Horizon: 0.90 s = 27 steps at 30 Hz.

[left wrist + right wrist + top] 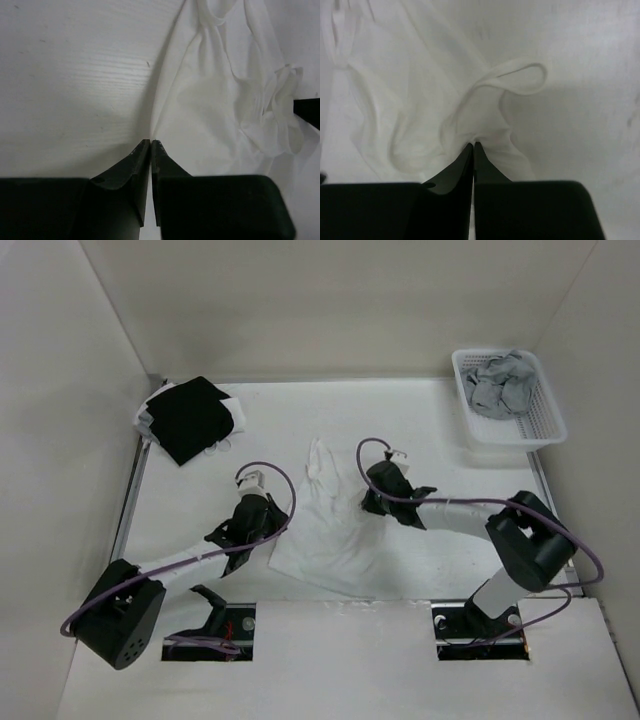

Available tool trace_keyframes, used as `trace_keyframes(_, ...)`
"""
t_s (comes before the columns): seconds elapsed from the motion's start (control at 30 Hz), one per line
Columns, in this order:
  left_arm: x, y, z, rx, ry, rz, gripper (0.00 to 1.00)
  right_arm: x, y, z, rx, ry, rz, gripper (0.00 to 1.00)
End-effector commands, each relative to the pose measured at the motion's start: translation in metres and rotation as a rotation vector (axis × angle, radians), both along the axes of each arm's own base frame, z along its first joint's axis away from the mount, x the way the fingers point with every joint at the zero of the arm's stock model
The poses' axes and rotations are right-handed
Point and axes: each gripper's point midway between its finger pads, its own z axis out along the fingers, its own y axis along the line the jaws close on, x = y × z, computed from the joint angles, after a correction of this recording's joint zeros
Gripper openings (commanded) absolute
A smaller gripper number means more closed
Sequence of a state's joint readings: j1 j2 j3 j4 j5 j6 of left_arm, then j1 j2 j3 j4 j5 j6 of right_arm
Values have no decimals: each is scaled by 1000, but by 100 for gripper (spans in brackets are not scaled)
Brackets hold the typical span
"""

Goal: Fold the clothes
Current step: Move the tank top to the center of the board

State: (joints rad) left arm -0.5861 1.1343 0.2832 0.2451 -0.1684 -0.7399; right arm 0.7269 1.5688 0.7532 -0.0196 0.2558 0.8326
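The clothes, one thin white camisole (325, 530), lie crumpled in the middle of the table, straps toward the back. My left gripper (272, 530) is at its left edge. In the left wrist view the jaws (151, 141) are nearly shut, and the fabric (210, 110) pulls in creases toward the tips. My right gripper (368, 502) is at the camisole's right edge. Its jaws (473, 144) are shut on bunched fabric (420, 100), with a strap loop (520, 82) just beyond the tips.
A black garment on top of white and grey ones lies at the back left corner. A white basket (545, 432) holding grey garments (500, 382) stands at the back right. White walls enclose the table on three sides.
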Motion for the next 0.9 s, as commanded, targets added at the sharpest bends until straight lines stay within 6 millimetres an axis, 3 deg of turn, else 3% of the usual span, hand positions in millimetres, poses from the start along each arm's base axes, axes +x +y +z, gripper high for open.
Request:
trace_keyframes(0.0,36,13,30,-57,-109,106,5,89,7,50,76,-195,-51,4)
trace_keyframes(0.07,56,28,33,-60,-117,187,11,120,1,55,93,-219,-88,10)
trace_keyframes(0.13,73,36,34,-76,-114,234,27,138,-7,58,104,-241,-120,25)
trace_keyframes(0.17,77,36,35,-79,-114,238,33,140,-11,62,113,-253,-130,38)
trace_keyframes(0.2,78,38,35,-80,-110,242,39,137,-13,66,120,-261,-129,44)
trace_keyframes(0.3,67,45,38,-81,-122,251,43,107,-26,73,141,-284,-125,54)
trace_keyframes(0.4,38,48,25,-55,-78,218,35,63,-33,63,146,-260,-108,50)
trace_keyframes(0.5,-1,35,7,-43,38,133,27,13,-49,34,153,-171,-135,21)
trace_keyframes(0.57,-21,27,-1,-44,93,98,27,-13,-64,18,146,-115,-174,8)
trace_keyframes(0.67,-45,17,-8,-51,158,68,32,-38,-79,7,123,-87,-219,11)
trace_keyframes(0.7,-49,15,-8,-56,174,69,34,-41,-81,12,131,-108,-228,19)
trace_keyframes(0.8,-56,15,-13,-27,207,70,36,-40,-86,25,138,-153,-247,30)
trace_keyframes(0.87,-60,13,-18,-1,229,61,36,-40,-86,30,140,-161,-236,30)
